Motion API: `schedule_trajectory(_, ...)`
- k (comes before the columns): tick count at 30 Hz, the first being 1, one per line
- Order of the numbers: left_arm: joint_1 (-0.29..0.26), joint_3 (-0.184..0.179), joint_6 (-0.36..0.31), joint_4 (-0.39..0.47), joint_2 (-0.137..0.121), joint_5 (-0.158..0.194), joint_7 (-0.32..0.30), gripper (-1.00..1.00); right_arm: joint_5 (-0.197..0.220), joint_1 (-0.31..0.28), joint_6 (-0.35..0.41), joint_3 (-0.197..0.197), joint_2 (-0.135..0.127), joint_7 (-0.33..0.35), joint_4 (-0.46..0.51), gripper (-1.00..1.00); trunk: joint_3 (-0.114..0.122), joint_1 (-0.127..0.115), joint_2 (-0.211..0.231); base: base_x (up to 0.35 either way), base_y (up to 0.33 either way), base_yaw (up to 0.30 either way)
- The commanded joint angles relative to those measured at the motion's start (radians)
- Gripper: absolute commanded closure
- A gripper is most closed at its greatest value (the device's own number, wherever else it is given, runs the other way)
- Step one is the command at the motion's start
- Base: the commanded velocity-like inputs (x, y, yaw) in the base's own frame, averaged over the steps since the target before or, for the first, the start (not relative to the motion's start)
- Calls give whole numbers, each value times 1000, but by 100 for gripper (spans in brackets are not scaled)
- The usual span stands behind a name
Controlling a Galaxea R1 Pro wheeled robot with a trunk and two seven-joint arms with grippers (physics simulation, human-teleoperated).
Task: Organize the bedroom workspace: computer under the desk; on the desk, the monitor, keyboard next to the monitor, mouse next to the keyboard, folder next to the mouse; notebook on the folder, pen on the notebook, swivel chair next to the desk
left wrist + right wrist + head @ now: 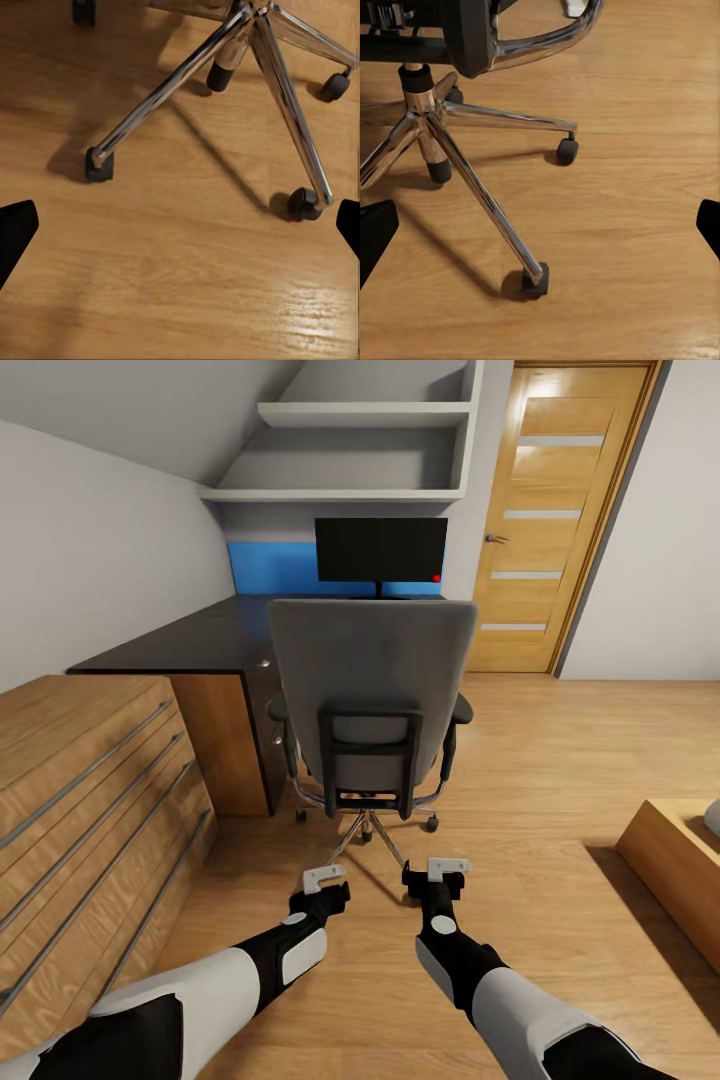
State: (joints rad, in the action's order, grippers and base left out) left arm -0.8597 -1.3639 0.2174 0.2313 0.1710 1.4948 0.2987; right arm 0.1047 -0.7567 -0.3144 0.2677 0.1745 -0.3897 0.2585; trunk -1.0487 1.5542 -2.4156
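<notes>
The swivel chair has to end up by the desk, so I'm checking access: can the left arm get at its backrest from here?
Probably yes. The swivel chair has its back to the robot, with only bare floor between it and the open left gripper, which hangs low near the chrome base, so the arm must rise.

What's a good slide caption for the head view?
Swivel chair backed toward the robot, facing the black desk and monitor, both tools low above the oak floor.

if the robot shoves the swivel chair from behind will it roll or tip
Likely rolls: the swivel chair stands on a chrome star base with casters on smooth plank floor. A push high on the tall backrest could tilt it some. It may also spin or veer, since the seat turns on one central column.
</notes>
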Motion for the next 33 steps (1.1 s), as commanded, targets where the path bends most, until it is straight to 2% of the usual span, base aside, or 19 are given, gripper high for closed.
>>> schedule_trajectory(1, -1, -9, 10, 4, 0, 7, 5, -100, 10, -1, -5, 8, 0, -5, -2, -100, -1, 0, 0, 0, 0, 0)
schedule_trajectory(8, -1, -16, 30, 9, 0, 7, 2, -100, 6, 7, -12, 10, 0, -3, -2, -100, -1, 0, 0, 38, 0, 0)
schedule_trajectory(17, -1, -52, 37, 11, -2, 8, 2, -100, 2, 32, -72, 16, 0, -3, -1, -100, -1, 0, 0, 264, 0, 0)
schedule_trajectory(24, -1, -58, 35, 11, -2, 8, 2, -100, -49, 45, -85, 55, 0, -5, -1, -100, -1, 0, 0, 257, 0, 0)
schedule_trajectory(33, -1, -58, 33, 11, -2, 9, 2, -100, -66, 48, -87, 65, 0, -6, -2, -100, -1, 0, 0, 287, 0, 0)
